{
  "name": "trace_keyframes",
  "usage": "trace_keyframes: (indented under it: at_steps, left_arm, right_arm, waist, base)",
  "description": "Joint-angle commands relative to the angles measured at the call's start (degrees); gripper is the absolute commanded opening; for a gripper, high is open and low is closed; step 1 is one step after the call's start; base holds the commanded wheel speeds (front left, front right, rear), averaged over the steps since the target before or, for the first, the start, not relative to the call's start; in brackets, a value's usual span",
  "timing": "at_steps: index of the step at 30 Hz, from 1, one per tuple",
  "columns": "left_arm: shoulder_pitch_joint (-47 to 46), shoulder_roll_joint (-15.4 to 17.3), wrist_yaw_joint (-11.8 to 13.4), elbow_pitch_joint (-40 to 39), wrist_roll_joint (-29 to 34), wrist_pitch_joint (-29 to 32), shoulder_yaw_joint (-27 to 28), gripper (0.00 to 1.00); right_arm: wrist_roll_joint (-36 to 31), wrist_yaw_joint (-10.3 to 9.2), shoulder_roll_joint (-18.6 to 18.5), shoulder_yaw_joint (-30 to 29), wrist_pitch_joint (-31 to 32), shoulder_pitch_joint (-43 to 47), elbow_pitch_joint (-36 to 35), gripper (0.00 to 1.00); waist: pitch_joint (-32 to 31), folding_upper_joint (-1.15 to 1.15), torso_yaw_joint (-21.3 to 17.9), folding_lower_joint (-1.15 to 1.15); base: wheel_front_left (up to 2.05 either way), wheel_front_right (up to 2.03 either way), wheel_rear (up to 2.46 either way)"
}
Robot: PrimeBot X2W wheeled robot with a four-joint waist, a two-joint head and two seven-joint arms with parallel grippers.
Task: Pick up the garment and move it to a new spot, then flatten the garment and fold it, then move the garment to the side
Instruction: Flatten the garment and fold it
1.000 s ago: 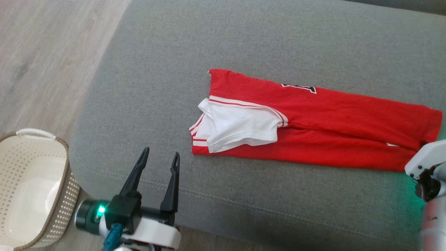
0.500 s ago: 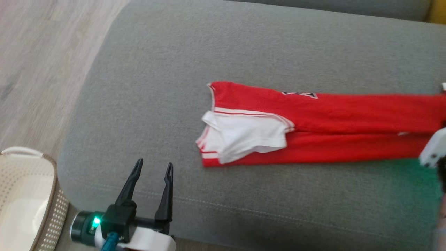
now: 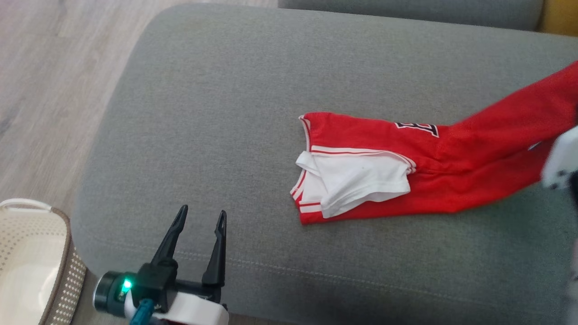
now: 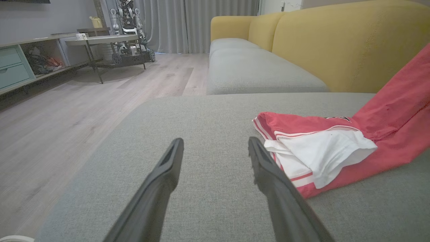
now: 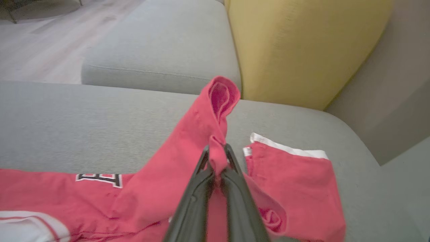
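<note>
Red jersey [image 3: 433,167] lies across the grey seat cushion [image 3: 226,113], toward its right half. Left end is flat on the cushion. Right end rises off it at a slant toward the right edge of the head view.

- White sleeve [image 3: 361,180] with red-striped trim is folded over the jersey's left end, facing the front edge of the cushion.
- Black-and-white lettering [image 3: 417,128] sits near the far edge of the jersey, just where the cloth starts to lift.
- Right pincer [image 5: 217,149]: fingers pressed together on a bunched fold of the red cloth. The fold stands up in a loop above the tips.
- Just right of those fingers, a red flap with a white band [image 5: 285,168] rests on the cushion.
- Left pincer [image 3: 202,210]: fingers spread wide with nothing between them, over the cushion's front seam and well to the left of the jersey. In the left wrist view [image 4: 215,140] the white sleeve lies just beyond its right finger, and I cannot tell whether they touch.
- Cream perforated basket [image 3: 74,275] stands on the wood floor [image 3: 54,67] beside the cushion's front left corner.
- Yellow backrest [image 5: 302,50] stands behind the cushion's far right corner.
</note>
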Motion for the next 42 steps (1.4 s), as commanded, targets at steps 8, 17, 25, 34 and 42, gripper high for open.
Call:
trace_keyframes:
  at_steps: [8, 17, 25, 34, 42]
  left_arm:
    - [-0.68, 0.22, -0.91, -0.59, 1.14, -0.7, 3.9, 1.0]
    - [-0.82, 0.04, -2.61, 0.44, 1.83, -0.7, 3.53, 1.0]
    - [-1.15, -0.11, -3.55, 1.36, 2.34, -0.7, 3.52, 1.0]
    - [-0.95, -0.98, -3.96, 2.04, 2.67, -0.7, 3.4, 1.0]
    - [-0.82, -1.55, -4.25, 2.39, 2.99, -0.7, 3.25, 1.0]
  right_arm:
    - [4.23, -0.02, 3.24, 10.27, 2.41, 1.89, -6.66, 0.0]
    - [14.21, -0.02, 4.27, 15.95, -2.34, 0.89, 2.53, 0.0]
    - [21.29, -0.02, 4.29, 24.04, -8.2, -1.35, 11.87, 0.0]
    - [25.74, -0.02, 4.3, 29.74, -12.62, -4.65, 19.08, 0.0]
    - [29.66, -0.02, 4.3, 34.3, -15.53, -6.73, 25.07, 0.0]
  waist:
    - [-1.15, 0.0, 2.1, 0.0]
    - [-1.8, 0.0, 4.92, 0.0]
    - [-1.8, 0.0, 8.01, 0.0]
    - [-1.83, 0.0, 9.88, 0.0]
    - [-2.24, 0.0, 10.59, 0.0]
  base:
    - [0.0, 0.0, 0.0]
    - [0.0, 0.0, 0.0]
    - [0.0, 0.0, 0.0]
    - [0.0, 0.0, 0.0]
    - [0.0, 0.0, 0.0]
